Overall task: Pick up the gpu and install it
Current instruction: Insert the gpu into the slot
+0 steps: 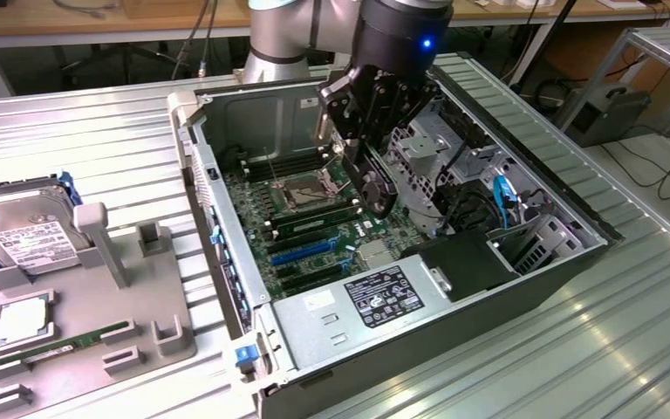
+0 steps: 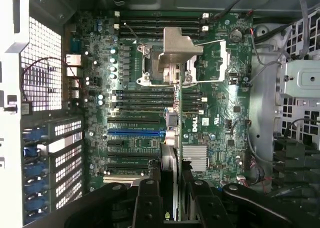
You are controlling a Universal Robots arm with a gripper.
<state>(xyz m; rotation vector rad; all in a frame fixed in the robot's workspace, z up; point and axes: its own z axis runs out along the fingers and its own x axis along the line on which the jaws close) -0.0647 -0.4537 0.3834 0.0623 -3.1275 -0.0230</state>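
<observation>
My gripper [image 1: 365, 161] hangs inside the open computer case [image 1: 213, 201], over the green motherboard [image 1: 300, 214]. It is shut on the gpu [image 1: 379, 196], a thin dark card that hangs below the fingers, just above the board. In the wrist view the gpu [image 2: 168, 163] shows edge-on between my two black fingers [image 2: 147, 198], with my gripper [image 2: 170, 190] closed around it. The card's edge runs up across most of the motherboard [image 2: 220, 113], next to the blue expansion slot [image 2: 135, 132] and the black slots around it. The cpu socket [image 2: 175, 58] lies partly hidden under its metal bracket end.
A silver power supply [image 1: 387, 292] fills the case's near end, and a drive cage [image 1: 428, 144] with cables stands on the exterior view's right. Outside the case, a grey fixture [image 1: 137, 305] holds a hard drive [image 1: 27, 240], a cpu [image 1: 21, 319] and a RAM stick [image 1: 62, 345].
</observation>
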